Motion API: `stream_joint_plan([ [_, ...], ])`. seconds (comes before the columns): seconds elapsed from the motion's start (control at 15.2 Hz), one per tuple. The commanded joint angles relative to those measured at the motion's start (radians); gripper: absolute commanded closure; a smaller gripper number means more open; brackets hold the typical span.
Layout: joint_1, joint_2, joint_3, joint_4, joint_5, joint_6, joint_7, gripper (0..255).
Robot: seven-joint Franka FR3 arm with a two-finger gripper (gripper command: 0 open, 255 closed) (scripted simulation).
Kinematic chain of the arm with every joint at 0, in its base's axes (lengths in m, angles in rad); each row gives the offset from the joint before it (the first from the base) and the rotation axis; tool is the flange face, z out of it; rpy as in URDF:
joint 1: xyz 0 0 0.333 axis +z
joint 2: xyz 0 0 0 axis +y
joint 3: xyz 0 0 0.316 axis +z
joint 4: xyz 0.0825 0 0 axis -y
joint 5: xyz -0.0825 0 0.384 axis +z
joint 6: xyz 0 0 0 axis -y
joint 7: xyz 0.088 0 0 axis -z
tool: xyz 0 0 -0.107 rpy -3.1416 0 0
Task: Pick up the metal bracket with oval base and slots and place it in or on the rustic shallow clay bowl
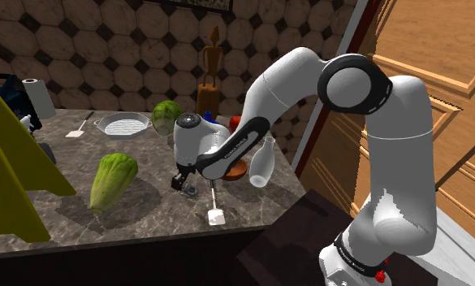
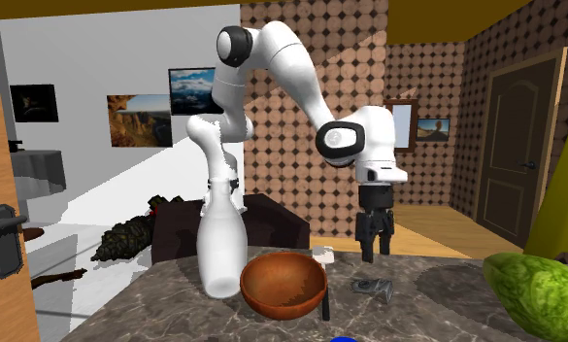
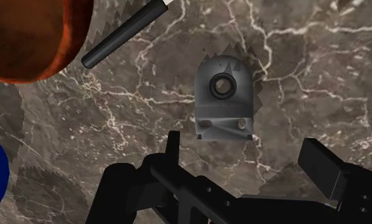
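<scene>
Beneath your claw (image 3: 243,145), fingers apart, the small grey metal bracket (image 3: 224,108) lies flat; closing too high, you may slip off it.

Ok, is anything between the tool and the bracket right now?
Nothing. In the wrist view, bare marble countertop lies between the open tool and the grey bracket; the second exterior view shows empty air between them.

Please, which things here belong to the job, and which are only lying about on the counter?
Belong to the job:
- grey metal bracket
- reddish-brown bowl
- tool, open, above the bracket

Only lying about:
- white bottle
- green lettuce
- black-handled utensil
- paper towel roll
- wooden figure
- ribbed dish
</scene>
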Motion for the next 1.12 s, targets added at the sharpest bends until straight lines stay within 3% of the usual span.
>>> stream_joint_plan([
  [0.0, 0.017, 0.048, -0.015, 0.032, -0.023, 0.017, 0.015, 0],
  [0.46, 0.033, 0.133, -0.048, 0.077, -0.054, 0.060, 0.036, 0],
  [0.92, 0.033, 0.133, -0.048, 0.077, -0.054, 0.060, 0.036, 0],
  [0.99, 0.033, 0.133, -0.048, 0.077, -0.054, 0.060, 0.036, 255],
  [1.06, 0.033, 0.133, -0.048, 0.077, -0.054, 0.060, 0.036, 255],
])
